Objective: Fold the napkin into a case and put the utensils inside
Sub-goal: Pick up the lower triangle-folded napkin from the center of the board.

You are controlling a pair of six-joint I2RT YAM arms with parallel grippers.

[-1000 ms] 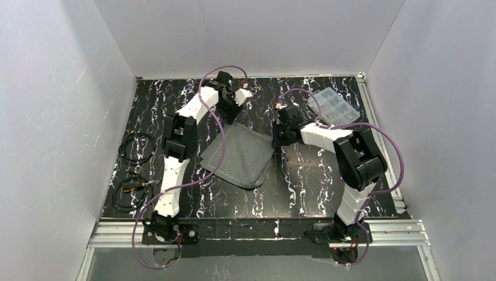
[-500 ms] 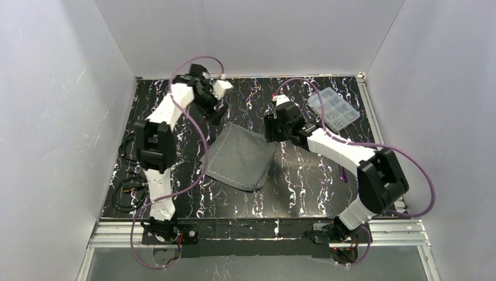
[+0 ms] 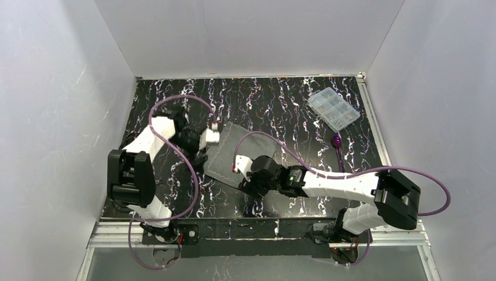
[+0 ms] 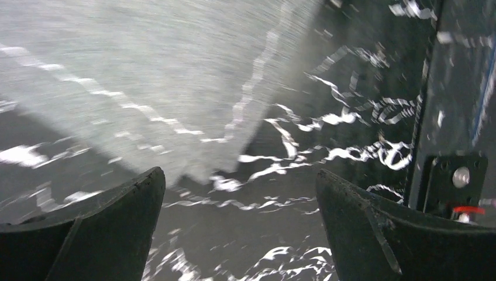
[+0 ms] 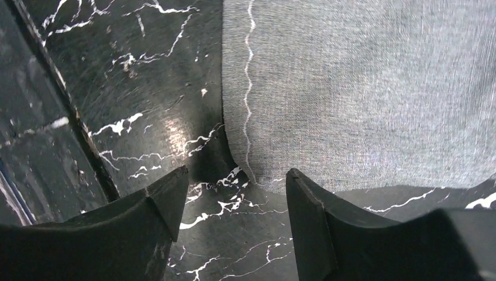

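At napkin (image 5: 362,88) corners, left jaws apart, right jaws apart, purple utensil (image 3: 337,140) seen only from overhead.

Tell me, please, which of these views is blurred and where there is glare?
Left wrist: motion blur smears the napkin and the veined table. Right wrist: sharp, the napkin's stitched line crisp, a soft glare patch on the table beside it. Top external: sharp except for the motion-blurred left gripper, and evenly lit.

Clear compartment box (image 3: 333,110) far right, black marbled table (image 3: 281,96), white walls (image 3: 245,35)
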